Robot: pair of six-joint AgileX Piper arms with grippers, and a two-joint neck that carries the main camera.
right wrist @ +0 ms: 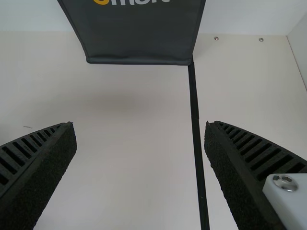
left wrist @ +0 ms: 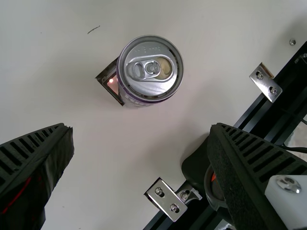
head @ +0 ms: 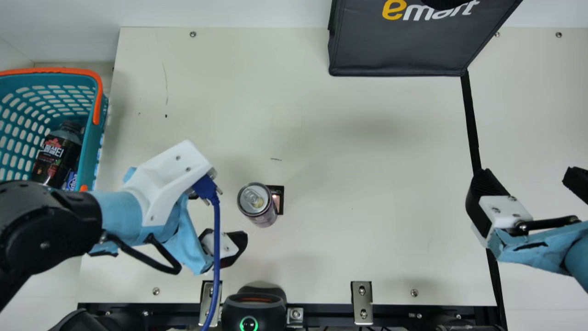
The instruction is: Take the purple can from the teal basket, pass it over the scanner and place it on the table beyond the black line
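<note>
While the purple can [head: 258,206] stands upright on the table [head: 367,184] (ring-pull up), partly hiding a small black-edged square [head: 280,202], our left gripper [head: 229,248] is near it, wide open and empty. Our right gripper [head: 524,173] is also spread wide, holding nothing, above the black line [head: 471,124]. We see the scanner [head: 253,308] at the near edge and a dark bottle [head: 55,158] in the teal basket [head: 87,161].
</note>
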